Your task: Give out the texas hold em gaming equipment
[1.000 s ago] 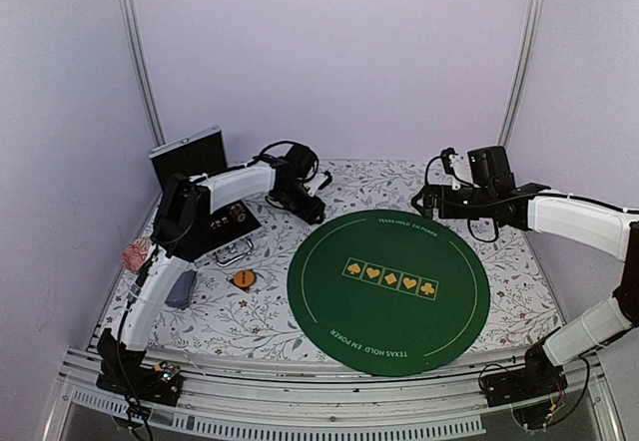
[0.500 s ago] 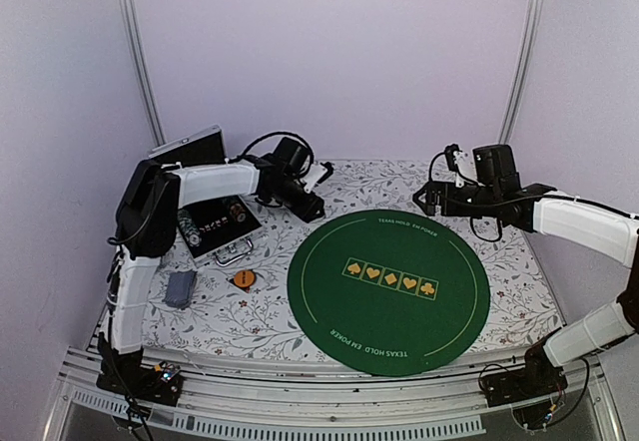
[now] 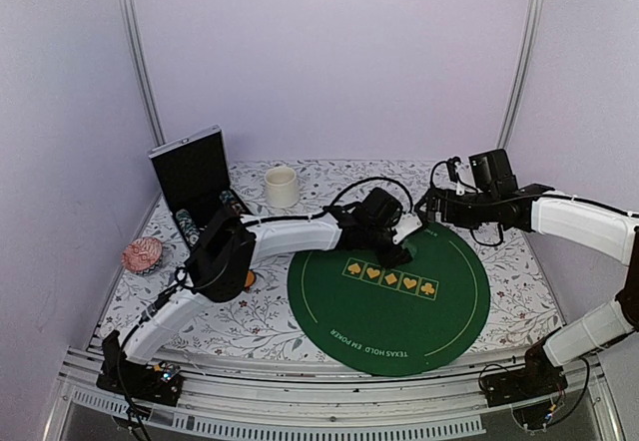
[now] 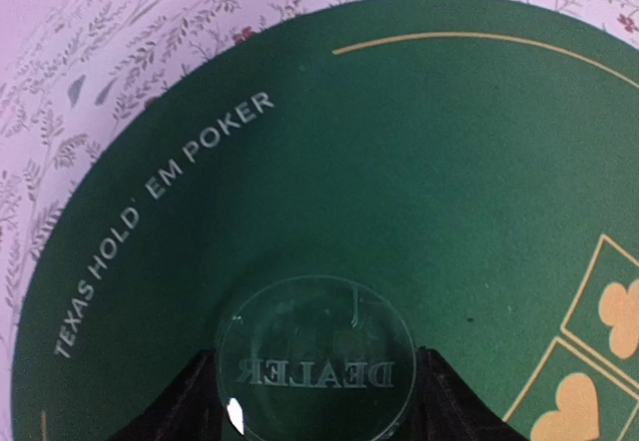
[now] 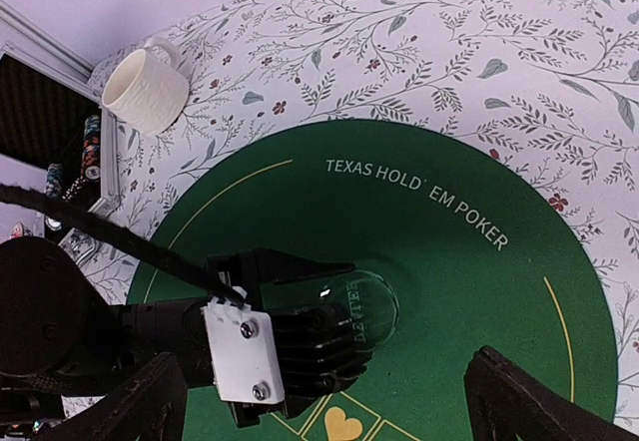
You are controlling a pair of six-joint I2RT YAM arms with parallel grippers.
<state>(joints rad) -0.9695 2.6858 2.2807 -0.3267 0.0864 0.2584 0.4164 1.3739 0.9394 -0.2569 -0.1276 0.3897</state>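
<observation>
My left claw (image 4: pixel 316 406) is gripping a clear round plastic disc marked DEALER (image 4: pixel 316 351) by its edges, above the far part of the round green felt poker mat (image 4: pixel 399 162). My right claw (image 3: pixel 427 205) is hanging spread wide, grasping nothing, near the mat's far edge.

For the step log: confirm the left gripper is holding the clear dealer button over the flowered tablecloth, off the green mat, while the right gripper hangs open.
One thing is wrong. The left gripper holds the clear dealer button over the green mat, not off it; the left wrist view shows this. The right gripper hangs open.
</observation>
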